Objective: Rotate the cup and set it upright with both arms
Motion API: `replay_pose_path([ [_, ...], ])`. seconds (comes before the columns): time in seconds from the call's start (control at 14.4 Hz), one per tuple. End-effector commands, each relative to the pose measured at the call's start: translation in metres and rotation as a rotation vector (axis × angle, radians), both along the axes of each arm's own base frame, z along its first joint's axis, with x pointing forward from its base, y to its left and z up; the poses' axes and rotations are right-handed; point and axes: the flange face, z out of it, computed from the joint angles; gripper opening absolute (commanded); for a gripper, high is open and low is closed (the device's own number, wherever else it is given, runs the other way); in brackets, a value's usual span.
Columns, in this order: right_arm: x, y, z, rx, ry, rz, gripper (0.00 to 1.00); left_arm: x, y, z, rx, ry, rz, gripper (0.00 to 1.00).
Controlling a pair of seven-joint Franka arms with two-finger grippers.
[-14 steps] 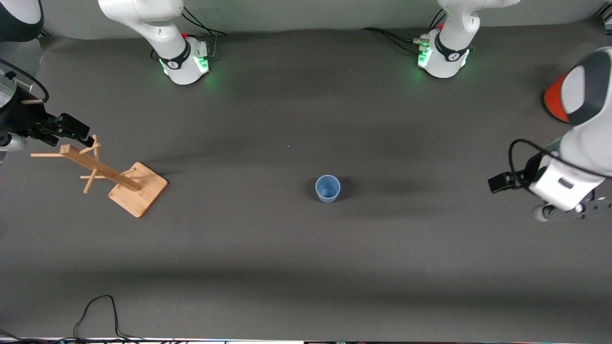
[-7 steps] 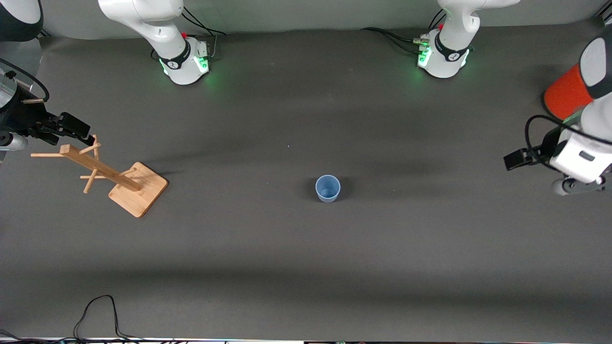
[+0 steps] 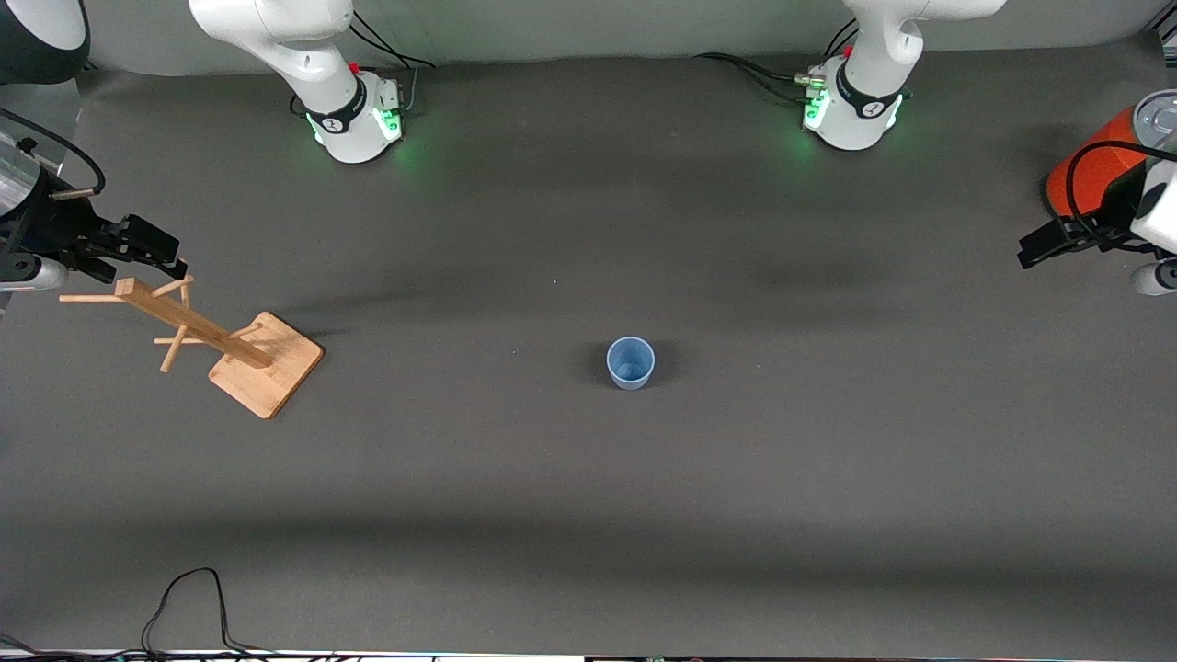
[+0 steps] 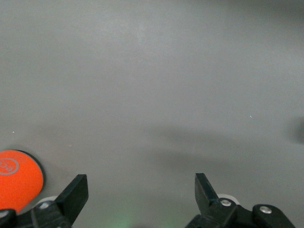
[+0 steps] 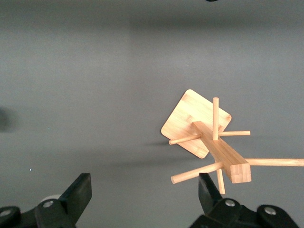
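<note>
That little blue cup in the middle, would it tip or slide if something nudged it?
The cup is small and looks thin-walled, so probably light and easy to slide. It stands mouth-up and seems to narrow toward its base, so a nudge near the rim might tip it; on its side it would likely roll.

You have a dark grey table [image 3: 588, 478] carrying three things. The cup [image 3: 631, 362] stands upright near its middle. Toward the right arm's end from the cup stands the wooden peg rack [image 3: 230, 349]; toward the left arm's end, farther from the front camera, the orange-red can [image 3: 1090, 175].
</note>
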Motion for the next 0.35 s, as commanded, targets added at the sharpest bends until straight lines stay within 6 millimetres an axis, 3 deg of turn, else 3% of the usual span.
replay_pose_path([
  [0.0, 0.0066, 0.0003, 0.0007, -0.016, 0.01, 0.026, 1.0, -0.0014, -0.013, 0.0004, -0.006, -0.014, -0.015, 1.0],
  [0.28, 0.0088, 0.0003, 0.0032, -0.016, 0.006, 0.02, 1.0, -0.0001, -0.0112, 0.0023, -0.005, -0.004, -0.021, 1.0],
])
